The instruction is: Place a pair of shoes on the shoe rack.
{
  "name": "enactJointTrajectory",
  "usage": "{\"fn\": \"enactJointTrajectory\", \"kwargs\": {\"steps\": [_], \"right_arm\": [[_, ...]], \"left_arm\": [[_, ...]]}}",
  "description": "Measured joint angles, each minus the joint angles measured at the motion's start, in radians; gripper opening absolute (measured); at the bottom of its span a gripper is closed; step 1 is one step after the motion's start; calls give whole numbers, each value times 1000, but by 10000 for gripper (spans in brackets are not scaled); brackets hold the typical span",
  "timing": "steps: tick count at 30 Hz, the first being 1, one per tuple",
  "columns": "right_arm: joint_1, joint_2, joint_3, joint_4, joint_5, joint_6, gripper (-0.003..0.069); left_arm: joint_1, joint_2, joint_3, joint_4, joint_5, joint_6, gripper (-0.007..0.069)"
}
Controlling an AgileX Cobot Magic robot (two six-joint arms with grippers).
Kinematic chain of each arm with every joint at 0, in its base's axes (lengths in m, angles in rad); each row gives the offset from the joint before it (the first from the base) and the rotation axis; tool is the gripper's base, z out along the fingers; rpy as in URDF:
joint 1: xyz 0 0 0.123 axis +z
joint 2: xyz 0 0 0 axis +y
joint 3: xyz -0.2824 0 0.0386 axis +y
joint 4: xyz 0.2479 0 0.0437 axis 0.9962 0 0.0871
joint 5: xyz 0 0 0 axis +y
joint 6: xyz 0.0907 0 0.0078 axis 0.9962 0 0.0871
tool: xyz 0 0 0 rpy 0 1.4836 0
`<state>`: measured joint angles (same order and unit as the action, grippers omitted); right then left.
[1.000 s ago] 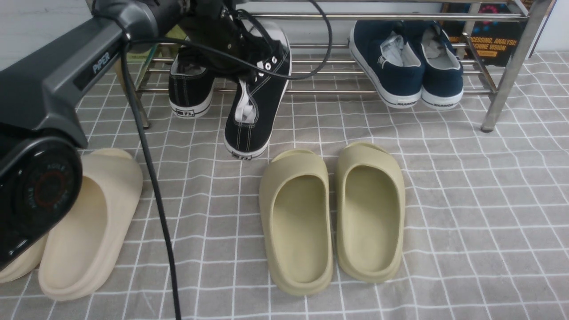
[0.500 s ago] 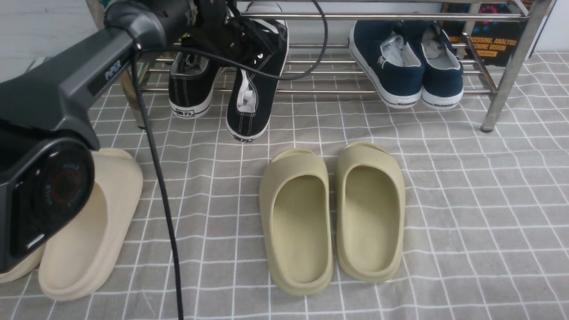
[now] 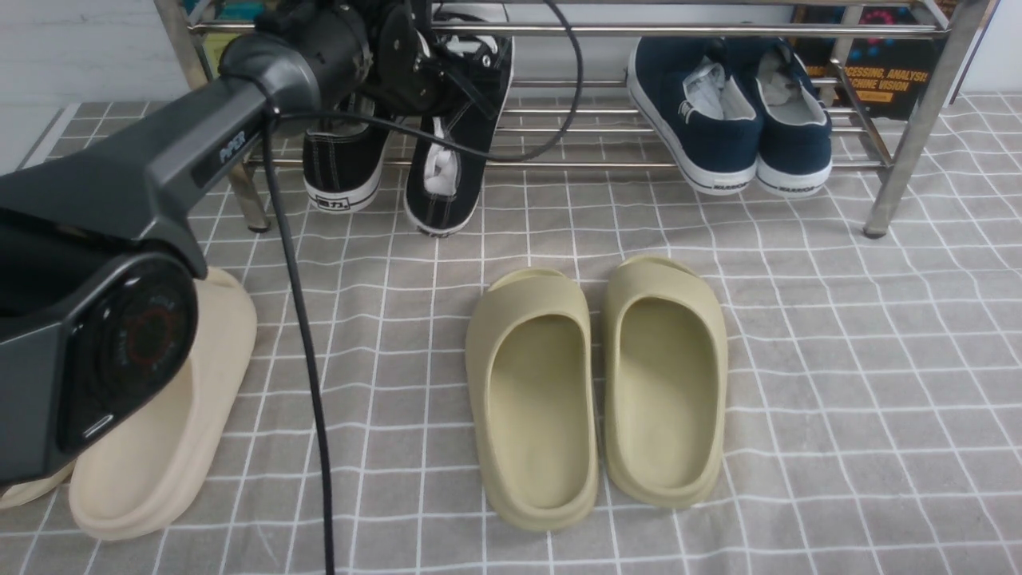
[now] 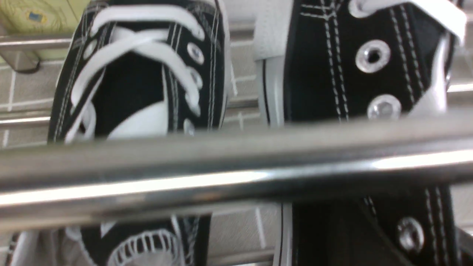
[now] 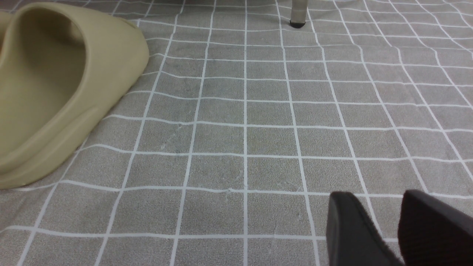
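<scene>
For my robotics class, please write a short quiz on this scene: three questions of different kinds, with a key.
1. True or false: the navy blue sneakers stand on the chrome shoe rack.
2. Multiple choice: which footwear is nearest the middle of the front view?
a) beige foam slippers
b) olive foam slippers
c) black canvas sneakers
3. Fill in the blank: the laces of the black sneaker are ____.

Key: 1 true; 2 b; 3 white.
</scene>
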<state>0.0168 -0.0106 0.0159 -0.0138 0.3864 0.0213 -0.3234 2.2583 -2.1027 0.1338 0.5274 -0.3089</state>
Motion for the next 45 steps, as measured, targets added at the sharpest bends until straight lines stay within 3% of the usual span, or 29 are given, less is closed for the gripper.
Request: {"fn": "enactJointTrajectory", "kwargs": {"steps": [1,2,5,8,11,13,15,16,17,20,29,33,41,45], "right_arm": [[0,0,0,0,0,0,239],[0,0,0,0,0,0,239],[0,0,0,0,0,-1,239],[0,0,0,0,0,-1,239],[0,0,0,0,0,-1,239],[0,0,0,0,0,-1,239],[0,0,0,0,0,-1,239],[0,0,0,0,0,-1,239],[0,0,0,0,0,-1,239],[0,0,0,0,0,-1,239],[0,0,0,0,0,-1,239],[0,0,0,0,0,-1,239],[0,0,0,0,0,9,239],[0,0,0,0,0,11,239]], "left_arm": [[0,0,0,1,-15,-14,204],[0,0,-1,1,-17,-16,212],[0,-12,-2,10,-33,-29,376],[0,-34,-2,9,-19,-31,424],[0,-76,-2,6,20,-31,422],[-1,-123,-1,7,91,-31,358],[-1,-176,3,37,109,-29,245],[-1,-181,4,41,110,-28,233],[-1,-233,23,72,118,-28,113],[0,-294,70,94,130,-27,-14],[85,-381,310,3,113,-32,-13],[134,-488,476,-85,8,-32,-13],[138,-986,1004,-257,-380,-29,-13],[138,-1168,1184,-265,-423,-7,-13]]}}
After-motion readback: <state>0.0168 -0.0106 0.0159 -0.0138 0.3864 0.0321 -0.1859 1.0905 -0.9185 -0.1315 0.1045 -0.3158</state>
